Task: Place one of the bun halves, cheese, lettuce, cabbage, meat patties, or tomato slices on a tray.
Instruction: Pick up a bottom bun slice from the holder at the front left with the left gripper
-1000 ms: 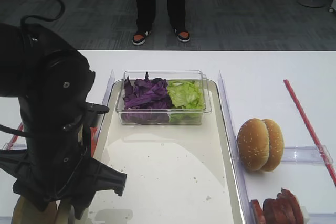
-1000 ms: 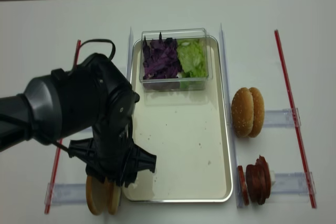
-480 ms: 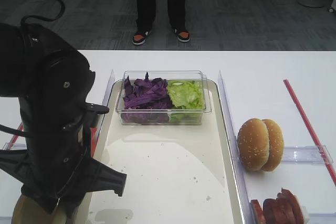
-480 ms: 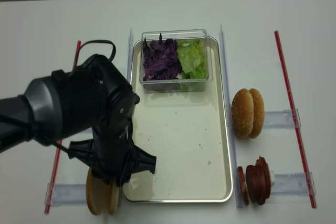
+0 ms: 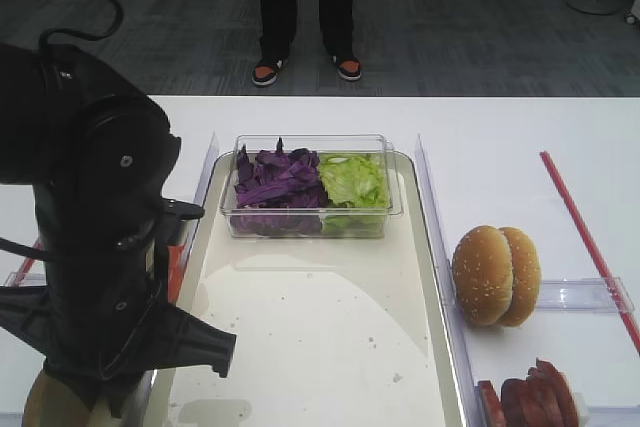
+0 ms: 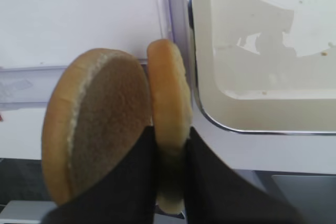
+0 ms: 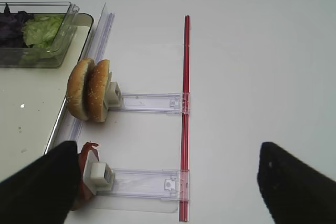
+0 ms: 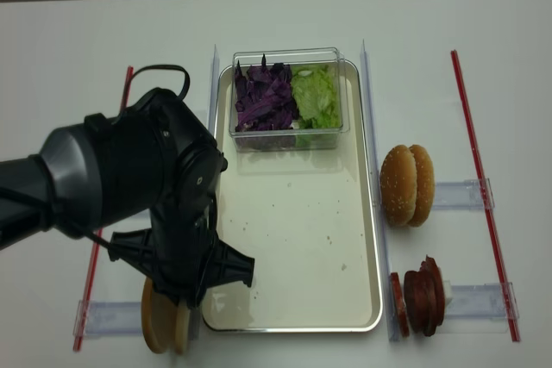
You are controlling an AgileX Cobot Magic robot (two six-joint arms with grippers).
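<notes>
The left gripper [image 6: 169, 177] is down at the tray's [image 8: 362, 213] near left corner, its two dark fingers [image 6: 137, 182] pinched on the right-hand one of two bun halves [image 6: 167, 103] that stand on edge side by side; the gripped half is just beside the tray's silver rim, outside it. The other half [image 6: 97, 129] stands to its left, showing its flat cut face and leaning close against the left finger. In the overhead view the left arm [image 8: 147, 204] covers most of this spot, and only the lower edges of the buns [image 8: 159, 329] show beneath it. The tray's cream floor holds a clear tub [image 8: 289, 96] at its far end, with purple cabbage [image 8: 263, 96] on the left and green lettuce [image 8: 315, 92] on the right. To the right of the tray, two sesame buns [image 8: 405, 184] stand upright in a clear holder [image 8: 461, 193], and nearer the front the patties [image 8: 424, 295] and a red slice [image 8: 397, 290] stand in a row. The right gripper [image 7: 168, 182] hangs above the table to the right of these, its jaws set wide and holding nothing.
</notes>
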